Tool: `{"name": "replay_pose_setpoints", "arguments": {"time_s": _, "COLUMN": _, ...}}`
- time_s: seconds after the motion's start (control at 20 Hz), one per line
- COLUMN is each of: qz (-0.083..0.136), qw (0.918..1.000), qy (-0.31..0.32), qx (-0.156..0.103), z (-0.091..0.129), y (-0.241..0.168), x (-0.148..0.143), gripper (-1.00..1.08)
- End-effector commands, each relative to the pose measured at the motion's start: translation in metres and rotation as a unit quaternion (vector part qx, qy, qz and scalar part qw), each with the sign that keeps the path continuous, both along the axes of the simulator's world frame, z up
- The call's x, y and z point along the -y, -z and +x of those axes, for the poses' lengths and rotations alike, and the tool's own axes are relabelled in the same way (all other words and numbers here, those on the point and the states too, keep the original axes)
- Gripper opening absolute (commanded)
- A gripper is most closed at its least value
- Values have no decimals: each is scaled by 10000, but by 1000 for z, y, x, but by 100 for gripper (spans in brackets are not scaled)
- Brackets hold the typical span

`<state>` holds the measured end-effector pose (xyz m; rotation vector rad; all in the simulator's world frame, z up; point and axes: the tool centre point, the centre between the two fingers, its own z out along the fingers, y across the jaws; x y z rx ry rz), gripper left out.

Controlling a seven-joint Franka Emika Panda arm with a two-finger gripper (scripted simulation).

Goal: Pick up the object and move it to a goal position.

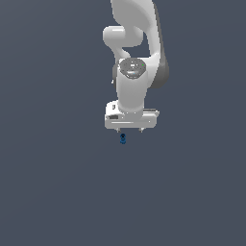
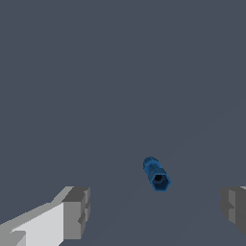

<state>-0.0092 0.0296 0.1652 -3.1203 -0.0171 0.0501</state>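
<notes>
The object [image 1: 122,139] is a small dark-blue ribbed cylinder resting on the grey floor. In the exterior view it shows just below the white gripper [image 1: 129,130], nearer its finger on that view's left. In the wrist view the object [image 2: 156,174] stands upright, its hexagonal end toward the camera. It sits ahead of the gap between the two grey fingertips [image 2: 77,211], touching neither. The gripper [image 2: 156,209] is open and holds nothing.
The white arm [image 1: 137,57] rises above the gripper in the exterior view. Around it is only a flat dark grey floor [image 1: 53,182], with no other objects or edges in sight. No goal marker shows.
</notes>
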Motion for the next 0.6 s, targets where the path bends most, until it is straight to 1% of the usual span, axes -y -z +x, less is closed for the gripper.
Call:
{"name": "replay_pose_setpoints", "arguments": {"time_s": 0.0, "qz": 0, "qw": 10000, "qy": 0, "qx": 0, "z": 0, "y": 0, "x": 0, "gripper": 100}}
{"name": "replay_pose_setpoints", "arguments": {"time_s": 0.55, "qz": 136, "qw": 9993, "qy": 310, "qx": 160, "z": 9, "y": -8, "x": 13, "gripper": 100}}
